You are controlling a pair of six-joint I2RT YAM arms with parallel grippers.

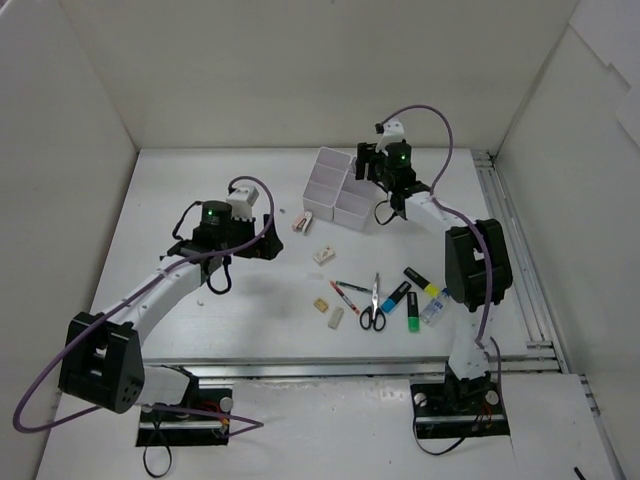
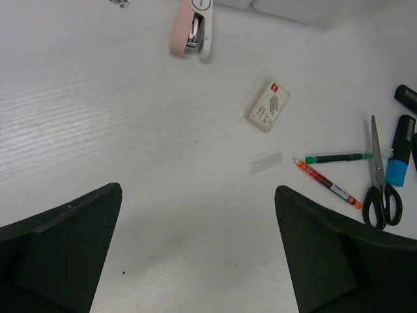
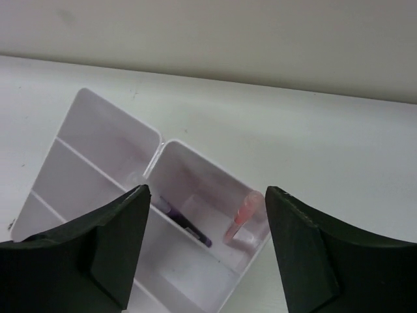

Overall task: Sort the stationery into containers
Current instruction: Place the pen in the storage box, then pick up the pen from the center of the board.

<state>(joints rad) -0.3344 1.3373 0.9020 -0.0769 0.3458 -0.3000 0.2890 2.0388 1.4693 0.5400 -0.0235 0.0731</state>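
The containers (image 1: 335, 188) are white bins at the back middle of the table. My right gripper (image 1: 372, 168) hovers over their right side, open and holding nothing (image 3: 207, 195). Below it, one bin (image 3: 195, 163) holds a dark purple pen (image 3: 184, 223) and a pink-red pen (image 3: 242, 215). My left gripper (image 1: 262, 238) hangs open over bare table (image 2: 199, 192), left of the loose stationery. That stationery includes a pink stapler (image 2: 192, 29), a boxed eraser (image 2: 268, 104), a green pen (image 2: 339, 157), a red pen (image 2: 326, 182), black-handled scissors (image 2: 380, 186) and a blue highlighter (image 2: 399, 160).
Further right lie a green highlighter (image 1: 412, 313), a yellow highlighter (image 1: 422, 280) and a glue bottle (image 1: 434, 308). A tan eraser (image 1: 321, 305) and a white eraser (image 1: 336, 317) sit nearer the front. White walls enclose the table; a metal rail (image 1: 510, 250) runs along the right.
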